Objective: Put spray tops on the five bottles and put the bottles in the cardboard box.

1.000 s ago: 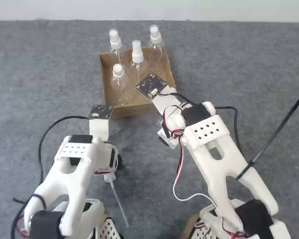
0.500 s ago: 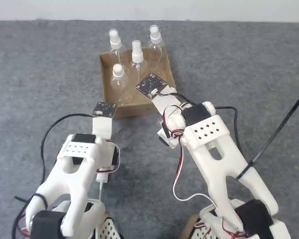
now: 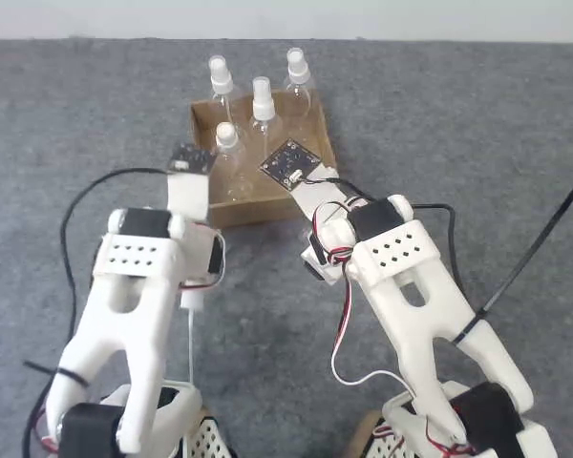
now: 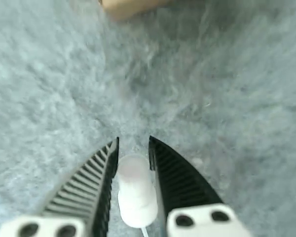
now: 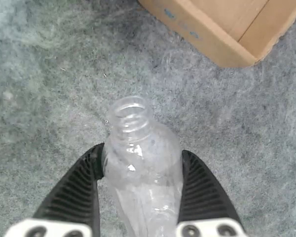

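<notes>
My left gripper [image 4: 133,148] is shut on a white spray top [image 4: 134,190] and hangs over the grey carpet a little short of the cardboard box [image 4: 128,6]. In the high view the spray top [image 3: 191,301] sits under the left arm, its thin tube [image 3: 189,353] pointing back toward the arm's base. My right gripper [image 5: 140,150] is shut on a clear bottle [image 5: 138,163] with a bare, open neck, held near a corner of the box [image 5: 227,34]. Several capped bottles [image 3: 227,145] stand in the box [image 3: 206,196].
The right arm's wrist board [image 3: 289,164] overhangs the box's front right part. A black cable tie [image 3: 535,250] sticks out at the right. Cables loop beside both arms. Bare grey carpet [image 3: 477,124] lies left and right of the box.
The left arm has moved forward toward the box with the spray top in its gripper, and the tube has swung from slanting right to straight back. The right arm has kept still.
</notes>
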You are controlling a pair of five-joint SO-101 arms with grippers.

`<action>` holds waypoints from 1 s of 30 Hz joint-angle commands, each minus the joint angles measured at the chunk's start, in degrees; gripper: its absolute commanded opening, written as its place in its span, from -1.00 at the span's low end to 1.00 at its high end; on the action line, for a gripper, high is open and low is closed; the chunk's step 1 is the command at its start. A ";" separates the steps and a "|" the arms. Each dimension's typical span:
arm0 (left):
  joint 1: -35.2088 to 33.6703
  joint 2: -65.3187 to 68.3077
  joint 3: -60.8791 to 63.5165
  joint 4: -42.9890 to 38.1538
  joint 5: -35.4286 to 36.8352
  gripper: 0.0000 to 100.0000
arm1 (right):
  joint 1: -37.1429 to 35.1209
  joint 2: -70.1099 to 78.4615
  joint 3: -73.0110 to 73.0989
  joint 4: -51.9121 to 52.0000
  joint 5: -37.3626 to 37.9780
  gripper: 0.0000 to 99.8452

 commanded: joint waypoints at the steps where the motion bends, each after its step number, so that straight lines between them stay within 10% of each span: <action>1: -0.09 -1.49 -9.54 4.04 0.18 -0.98 | 0.75 -3.82 -0.70 -0.48 0.70 -0.99; 5: -0.09 -1.49 -13.49 4.92 -2.64 -0.98 | 0.75 -3.82 -0.70 -0.48 0.70 -0.99; 20: -0.88 -0.97 -8.22 5.01 -50.99 -0.97 | 3.65 -14.90 2.46 -0.40 0.70 -0.99; 30: -5.10 -1.41 -6.55 5.01 -51.69 -0.58 | 3.82 -17.19 2.99 -0.48 0.70 -0.99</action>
